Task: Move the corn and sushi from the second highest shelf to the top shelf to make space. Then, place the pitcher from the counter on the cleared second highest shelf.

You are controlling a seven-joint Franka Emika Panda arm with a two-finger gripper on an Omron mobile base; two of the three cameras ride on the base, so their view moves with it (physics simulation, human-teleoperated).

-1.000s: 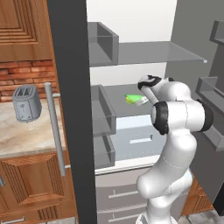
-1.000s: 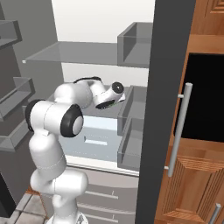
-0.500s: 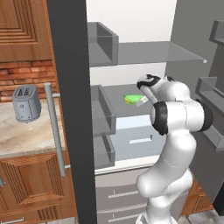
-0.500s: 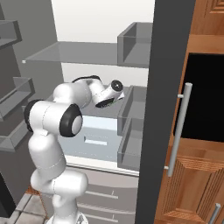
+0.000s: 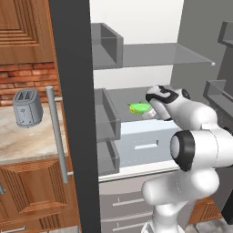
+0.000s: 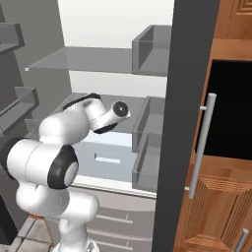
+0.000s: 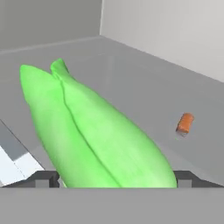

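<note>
Step in hand: step 1 of 3, pick-up of the corn (image 7: 94, 135); judged as just after the grasp.
Gripper (image 7: 117, 180): reached into the open fridge at the level of the second highest shelf (image 5: 125, 98); the 2 finger tips stand 1 on each side of the near end of the corn.
Jaws: spread wide, pressing the husk; corn held.
Corn: lies on the second highest shelf, bright green, long axis running away from the hand; in the left base view it sits just beside the hand.
Sushi (image 7: 185, 123): small reddish-brown piece on the same shelf, well apart from the corn, toward the back wall.
Top shelf (image 5: 159, 53): glass slab directly above, bare where visible.
Toaster (image 5: 27, 107): on the counter, left of the fridge door edge.
Next move, judged: keep the jaws closed on the corn, lift clear of the shelf, withdraw, then raise to the top shelf.
Caution: the husk is rounded and tapered; an off-centre pinch may let it roll or slip.
</note>
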